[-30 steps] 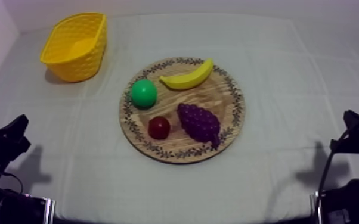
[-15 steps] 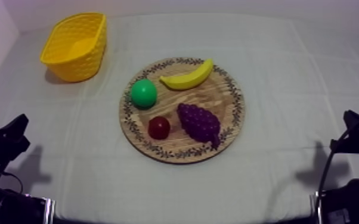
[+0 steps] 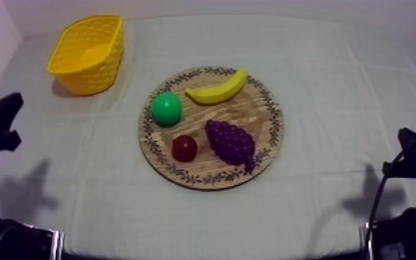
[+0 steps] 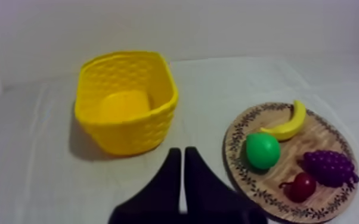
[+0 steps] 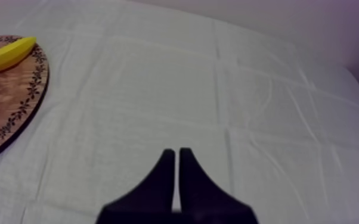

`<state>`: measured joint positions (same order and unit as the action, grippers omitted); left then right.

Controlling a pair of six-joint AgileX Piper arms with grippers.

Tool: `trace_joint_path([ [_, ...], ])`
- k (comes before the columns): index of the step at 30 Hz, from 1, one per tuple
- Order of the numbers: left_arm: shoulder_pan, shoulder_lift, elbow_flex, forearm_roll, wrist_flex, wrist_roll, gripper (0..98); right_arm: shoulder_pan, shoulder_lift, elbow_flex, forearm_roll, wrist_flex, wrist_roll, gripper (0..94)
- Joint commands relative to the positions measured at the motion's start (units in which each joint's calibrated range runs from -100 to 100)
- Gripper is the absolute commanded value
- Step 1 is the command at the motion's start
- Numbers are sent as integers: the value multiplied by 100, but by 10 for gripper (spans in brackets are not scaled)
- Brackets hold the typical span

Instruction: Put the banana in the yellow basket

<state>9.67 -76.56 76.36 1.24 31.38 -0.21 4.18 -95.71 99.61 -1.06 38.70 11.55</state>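
The yellow banana [image 3: 218,88] lies on the far part of the round wooden board [image 3: 266,149], apart from the other fruit. The yellow basket [image 3: 88,52] stands at the far left with nothing in it. My left gripper [image 3: 12,104] hangs at the table's left edge, short of the basket, well left of the board. In the left wrist view its fingers [image 4: 180,154] lie together as a narrow wedge, pointing between the basket [image 4: 125,101] and the banana [image 4: 289,122]. My right gripper [image 5: 176,152] is shut over bare cloth, with the banana [image 5: 6,53] far off.
On the board also lie a green fruit [image 3: 166,108], a small red fruit [image 3: 184,147] and purple grapes [image 3: 231,142]. My right gripper [image 3: 405,137] sits low at the table's right edge. Bare cloth lies between board and basket.
My left arm has lifted from the lower left edge and moved farther up the table's left side, toward the basket. The right arm and the fruit have stayed put.
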Motion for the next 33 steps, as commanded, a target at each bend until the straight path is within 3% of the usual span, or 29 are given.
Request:
trace_joint_path([
  [1, 360, 1287, -1366, -129, 83, -3, 1, 3, -5, 5, 1, 1, 0, 4],
  [8, 1112, 3136, -3348, -519, 558, 33, 1, 3, -5, 5, 1, 1, 0, 4],
  [17, 1742, 5062, -5176, -720, 1223, -114, 1, 3, -5, 5, 1, 1, 0, 4],
  [21, 1984, 5729, -5685, -882, 1378, -32, 1, 3, -5, 5, 1, 1, 0, 4],
  [27, 2159, 6656, -6327, -794, 1705, -165, 1, 3, -5, 5, 1, 1, 0, 4],
  [33, 2214, 7512, -6394, -774, 1571, -179, 1, 3, -5, 5, 1, 1, 0, 4],
])
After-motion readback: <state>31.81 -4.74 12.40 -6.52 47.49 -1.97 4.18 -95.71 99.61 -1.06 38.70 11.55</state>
